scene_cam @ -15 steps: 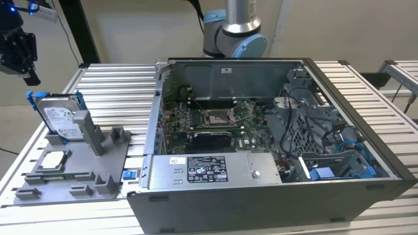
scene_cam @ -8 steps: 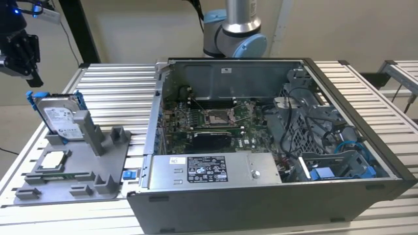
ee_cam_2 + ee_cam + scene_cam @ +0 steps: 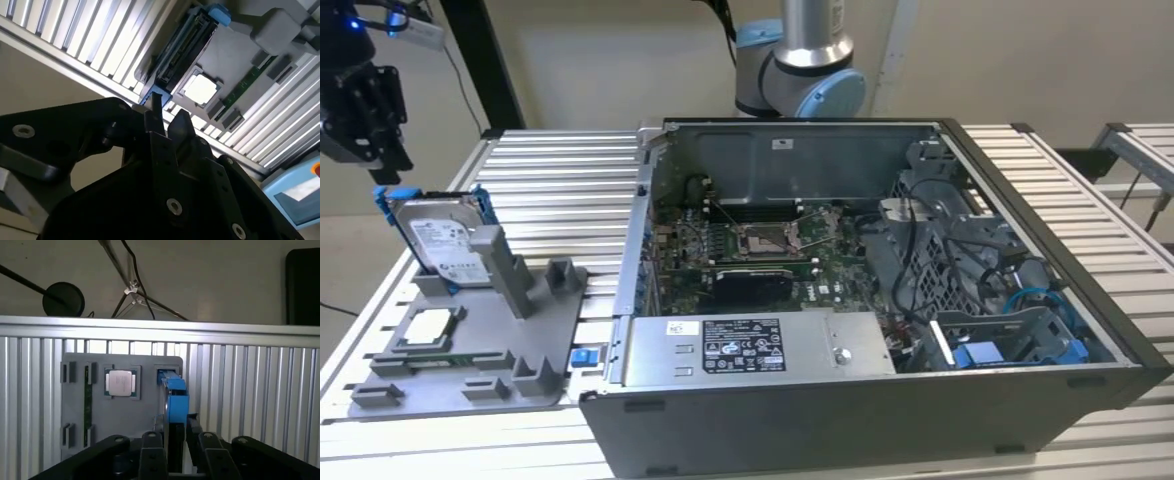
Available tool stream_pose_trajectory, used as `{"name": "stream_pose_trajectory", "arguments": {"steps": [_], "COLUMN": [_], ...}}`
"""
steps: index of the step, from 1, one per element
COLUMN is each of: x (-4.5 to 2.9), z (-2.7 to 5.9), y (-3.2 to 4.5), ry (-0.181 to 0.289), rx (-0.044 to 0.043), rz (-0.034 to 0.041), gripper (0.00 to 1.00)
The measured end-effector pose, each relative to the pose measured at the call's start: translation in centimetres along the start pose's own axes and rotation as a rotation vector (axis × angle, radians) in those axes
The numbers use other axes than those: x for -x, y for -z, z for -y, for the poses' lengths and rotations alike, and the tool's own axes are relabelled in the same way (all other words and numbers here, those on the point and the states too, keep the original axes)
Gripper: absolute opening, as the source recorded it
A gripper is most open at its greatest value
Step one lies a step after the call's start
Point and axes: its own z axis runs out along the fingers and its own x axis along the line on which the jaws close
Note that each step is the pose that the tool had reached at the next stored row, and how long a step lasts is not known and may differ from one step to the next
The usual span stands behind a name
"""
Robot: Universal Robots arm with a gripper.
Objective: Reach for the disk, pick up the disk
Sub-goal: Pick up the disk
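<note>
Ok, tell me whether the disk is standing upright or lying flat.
Upright. In the exterior view the disk stands on edge in a slot of the grey holder, its label facing sideways, the gripper just above it.

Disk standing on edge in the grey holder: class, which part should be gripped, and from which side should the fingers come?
Probably the free top edge, from above. The disk stands upright with its lower part seated in the holder, leaving the top free. The fingers should close on its two flat faces; the open gripper hangs above, in line with its thin edge.
</note>
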Motion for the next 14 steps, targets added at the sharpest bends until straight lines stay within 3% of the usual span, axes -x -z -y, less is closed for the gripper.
{"name": "stream_pose_trajectory", "arguments": {"steps": [14], "x": [0.00], "z": [0.06], "y": [-2.23], "ry": [0.000], "rx": [0.0000], "rz": [-0.0009], "gripper": [1.00]}}
